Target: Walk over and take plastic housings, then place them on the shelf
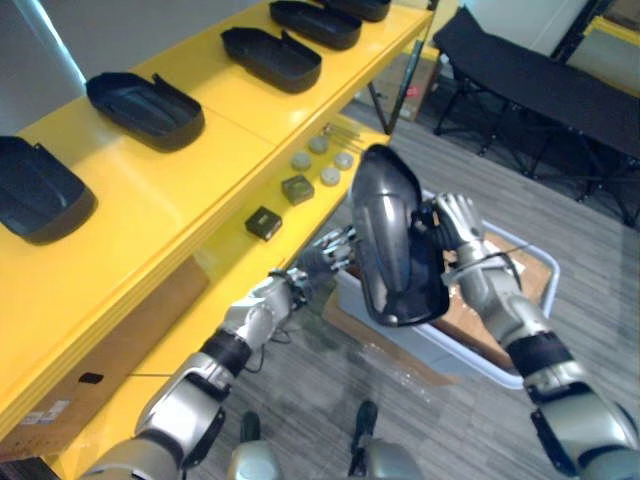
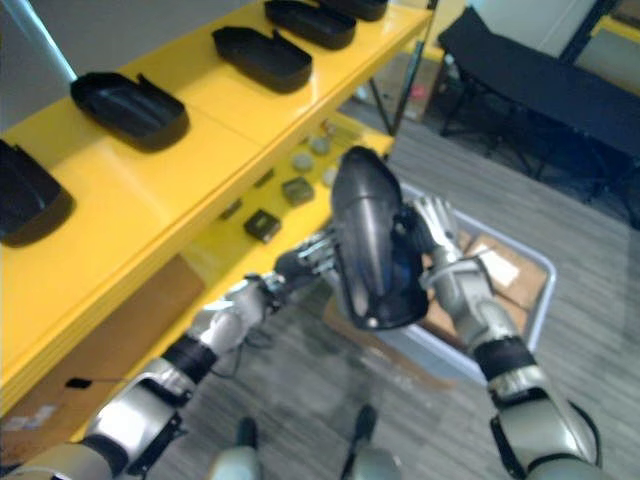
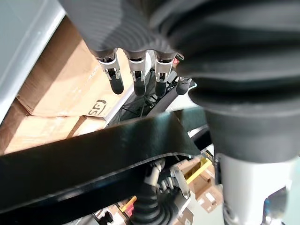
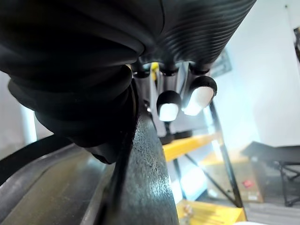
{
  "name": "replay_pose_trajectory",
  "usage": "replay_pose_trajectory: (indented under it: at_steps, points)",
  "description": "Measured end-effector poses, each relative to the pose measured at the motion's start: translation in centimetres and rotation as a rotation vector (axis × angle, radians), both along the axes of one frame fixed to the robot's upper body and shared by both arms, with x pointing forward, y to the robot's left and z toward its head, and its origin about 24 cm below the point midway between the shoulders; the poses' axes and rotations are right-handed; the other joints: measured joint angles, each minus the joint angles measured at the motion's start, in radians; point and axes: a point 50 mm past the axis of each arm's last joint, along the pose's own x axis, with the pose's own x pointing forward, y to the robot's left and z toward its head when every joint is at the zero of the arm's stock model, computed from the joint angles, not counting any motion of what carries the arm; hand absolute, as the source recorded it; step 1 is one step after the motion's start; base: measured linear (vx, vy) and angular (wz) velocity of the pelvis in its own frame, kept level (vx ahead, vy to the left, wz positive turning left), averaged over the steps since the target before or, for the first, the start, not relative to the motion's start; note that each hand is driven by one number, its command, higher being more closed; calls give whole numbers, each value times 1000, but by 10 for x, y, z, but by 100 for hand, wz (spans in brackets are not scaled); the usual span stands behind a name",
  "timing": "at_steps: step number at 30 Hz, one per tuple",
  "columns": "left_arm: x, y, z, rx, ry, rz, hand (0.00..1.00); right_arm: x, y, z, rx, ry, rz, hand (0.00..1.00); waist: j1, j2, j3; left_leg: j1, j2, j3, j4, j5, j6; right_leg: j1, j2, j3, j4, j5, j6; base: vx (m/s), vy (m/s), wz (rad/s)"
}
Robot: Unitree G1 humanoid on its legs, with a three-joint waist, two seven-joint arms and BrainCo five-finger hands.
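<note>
A black plastic housing (image 1: pixel 390 240) stands nearly upright in the air between my two hands, beside the yellow shelf (image 1: pixel 180 190). My left hand (image 1: pixel 322 258) holds straight fingers (image 3: pixel 136 77) near its left side, and the housing's rim (image 3: pixel 93 159) crosses the left wrist view. On its right edge my right hand (image 1: pixel 457 222) grips with curled fingers (image 4: pixel 168 105) over the rim (image 4: pixel 145 178). Several more black housings (image 1: pixel 145 108) lie in a row on the shelf's top board.
The lower yellow board carries small grey discs (image 1: pixel 330 160) and two dark blocks (image 1: pixel 264 222). A white bin (image 1: pixel 530 255) with cardboard inside stands on the floor under my right arm. A black folding bench (image 1: pixel 540 80) is at the back right.
</note>
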Motion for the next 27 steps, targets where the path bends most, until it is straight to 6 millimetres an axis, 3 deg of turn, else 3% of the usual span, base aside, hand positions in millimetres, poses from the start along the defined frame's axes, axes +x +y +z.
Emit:
replay_pose_trajectory:
  at_steps: [14, 15, 27]
  points:
    - [-12, -17, -15, 180, -19, -38, 0, 0, 15, -4, 16, 6, 52, 100, 11, 0, 0, 6, 0, -11, -17, 14, -1, 0, 0, -14, 0, 0, 1, -5, -1, 3]
    - [-12, -18, -17, 183, -16, -42, 100, 0, 16, -4, 17, 6, 55, 100, 12, 0, 0, 6, 0, -11, -17, 14, -1, 0, 1, -14, 0, 0, 1, 0, 0, 0]
    - [-18, -4, -41, 266, 34, 83, 100, -2, 36, -8, 53, 14, 118, 100, 19, 0, 0, 7, 0, -11, -14, 14, -1, 0, 1, -14, 0, 0, 1, 0, 0, 0]
